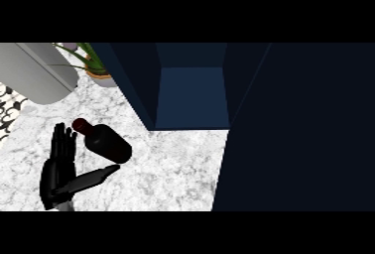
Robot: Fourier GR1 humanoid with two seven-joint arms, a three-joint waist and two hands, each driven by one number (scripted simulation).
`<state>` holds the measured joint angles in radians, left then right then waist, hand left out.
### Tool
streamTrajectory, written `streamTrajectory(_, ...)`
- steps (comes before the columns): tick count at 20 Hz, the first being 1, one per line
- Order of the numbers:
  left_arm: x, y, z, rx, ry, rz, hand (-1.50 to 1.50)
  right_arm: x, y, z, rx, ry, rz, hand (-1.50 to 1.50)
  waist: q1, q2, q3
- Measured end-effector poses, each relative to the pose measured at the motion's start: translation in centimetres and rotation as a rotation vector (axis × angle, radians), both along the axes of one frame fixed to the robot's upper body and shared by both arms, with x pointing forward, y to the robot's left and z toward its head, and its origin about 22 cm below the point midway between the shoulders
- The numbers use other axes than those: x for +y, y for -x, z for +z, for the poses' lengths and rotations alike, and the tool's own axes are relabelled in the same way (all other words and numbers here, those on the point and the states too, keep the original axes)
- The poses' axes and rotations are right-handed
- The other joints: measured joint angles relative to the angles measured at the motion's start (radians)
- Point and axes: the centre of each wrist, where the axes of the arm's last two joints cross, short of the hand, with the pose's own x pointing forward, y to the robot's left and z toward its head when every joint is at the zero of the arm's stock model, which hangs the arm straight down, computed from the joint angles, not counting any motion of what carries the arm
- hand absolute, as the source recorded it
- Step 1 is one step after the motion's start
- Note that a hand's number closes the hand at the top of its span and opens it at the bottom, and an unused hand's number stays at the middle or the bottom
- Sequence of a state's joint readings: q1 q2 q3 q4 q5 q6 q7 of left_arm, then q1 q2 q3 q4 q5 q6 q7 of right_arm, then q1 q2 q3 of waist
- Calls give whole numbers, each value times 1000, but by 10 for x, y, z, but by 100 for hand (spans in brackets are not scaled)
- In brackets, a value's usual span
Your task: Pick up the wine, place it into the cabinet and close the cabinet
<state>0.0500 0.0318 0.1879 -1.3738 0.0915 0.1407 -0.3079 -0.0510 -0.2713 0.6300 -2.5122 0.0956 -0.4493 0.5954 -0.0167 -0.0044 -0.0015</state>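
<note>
Black left hand is held open above the marble surface, fingers straight, thumb spread, holding nothing. Just beside it stands the dark wine bottle: probably heavy, slick, breakable glass, best gripped round its body. Beyond, the cabinet stands open.

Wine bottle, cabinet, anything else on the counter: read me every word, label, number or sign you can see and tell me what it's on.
None can be read.
Wine bottle: dark, with no label showing.
Cabinet: plain dark blue, open, with no lettering.
Potted plant and grey cylinder: no markings.
</note>
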Motion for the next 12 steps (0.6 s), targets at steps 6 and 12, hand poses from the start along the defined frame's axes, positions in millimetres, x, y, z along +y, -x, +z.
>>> streamTrajectory(6, 4, -2, -27, 10, 38, -21, -150, 0, -1, 2, -12, 5, -8, -150, -1, 1, 0)
streamTrajectory(12, 2, -4, -45, 27, 120, -72, -150, -1, -2, 3, -17, 12, -19, -150, 0, 1, 0)
